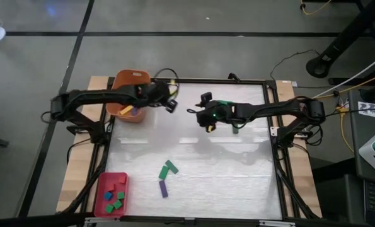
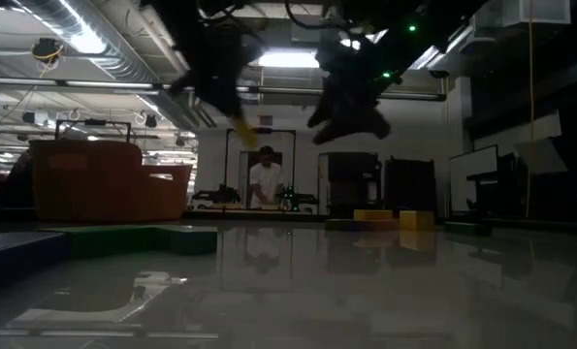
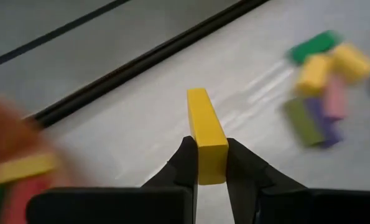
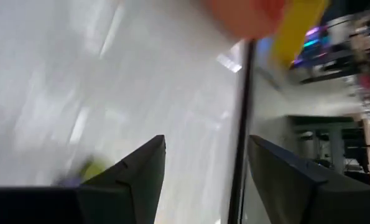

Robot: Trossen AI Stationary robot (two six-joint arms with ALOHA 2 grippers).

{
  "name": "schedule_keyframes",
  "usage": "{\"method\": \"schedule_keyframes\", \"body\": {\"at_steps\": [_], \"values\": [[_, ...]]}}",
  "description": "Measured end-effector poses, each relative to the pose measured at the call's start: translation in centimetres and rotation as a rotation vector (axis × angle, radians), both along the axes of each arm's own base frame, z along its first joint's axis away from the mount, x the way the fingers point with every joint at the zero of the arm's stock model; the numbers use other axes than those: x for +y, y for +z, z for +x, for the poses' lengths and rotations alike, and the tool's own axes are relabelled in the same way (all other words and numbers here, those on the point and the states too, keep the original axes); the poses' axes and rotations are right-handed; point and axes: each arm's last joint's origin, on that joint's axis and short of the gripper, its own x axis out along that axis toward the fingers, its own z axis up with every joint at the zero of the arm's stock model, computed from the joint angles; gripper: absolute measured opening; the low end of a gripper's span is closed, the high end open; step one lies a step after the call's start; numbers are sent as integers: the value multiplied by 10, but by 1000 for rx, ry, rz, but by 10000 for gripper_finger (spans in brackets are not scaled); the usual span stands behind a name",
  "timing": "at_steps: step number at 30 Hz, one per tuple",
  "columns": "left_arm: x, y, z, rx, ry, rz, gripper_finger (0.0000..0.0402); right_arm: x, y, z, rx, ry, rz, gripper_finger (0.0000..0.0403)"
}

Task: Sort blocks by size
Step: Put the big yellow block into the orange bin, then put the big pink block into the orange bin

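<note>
The left hand [image 3: 211, 163] was clenched on a yellow bar [image 3: 206, 134], its two dark fingers [image 3: 183, 163] pressed against the bar's sides near one end, with the rest of the bar sticking out past the fingertips. In the high view this hand [image 1: 167, 101] hung at the far left part of the worktop [image 1: 237, 164], just beside the orange tub [image 1: 125, 88], which already held yellow and red pieces. In the low view the yellow bar [image 2: 241, 127] showed tilted under the dark arm, raised well above the surface.

The right hand [image 4: 203, 180] was released, its fingers [image 4: 138, 177] spread wide apart with nothing between them. From above it [image 1: 203, 113] sat near the far middle of the worktop, apart from the left hand, with a small green block [image 1: 236, 130] just beside its arm.

Farther out, the left wrist view showed a loose pile of blocks [image 3: 324, 84] lying on the worktop: green, yellow, pink, olive and purple pieces touching one another. Toward the near side of the worktop two green bars [image 1: 168, 168] and a purple bar [image 1: 163, 188] lay close together. At the near left corner the flat red tray [image 1: 103, 188] held several short cubes [image 1: 116, 197] in green and blue.

In the room beyond the worktop, the low view showed a person [image 2: 265, 181] in a white top standing.
</note>
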Motion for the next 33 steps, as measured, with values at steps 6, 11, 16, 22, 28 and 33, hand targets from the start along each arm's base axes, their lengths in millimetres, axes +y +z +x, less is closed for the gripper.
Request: {"method": "schedule_keyframes", "body": {"at_steps": [6, 11, 16, 22, 28, 33], "values": [[8, 10, -47, 213, 162, 37, 47, 2, -17, -24, 316, 19, 10, 216], [15, 7, -71, 364, 255, 5, 41, 4, -28, -38, 508, 32, 46, 215], [23, 4, -79, 432, 290, -21, 75, 3, -31, -45, 582, 36, 58, 215], [28, 3, -82, 438, 316, -29, 122, -3, -37, -48, 614, 163, 98, 215], [29, 3, -82, 437, 321, -30, 152, -21, -52, -55, 592, 180, 135, 215], [30, 3, -82, 431, 324, -30, 154, -37, -56, -54, 522, 193, 115, 215]]}}
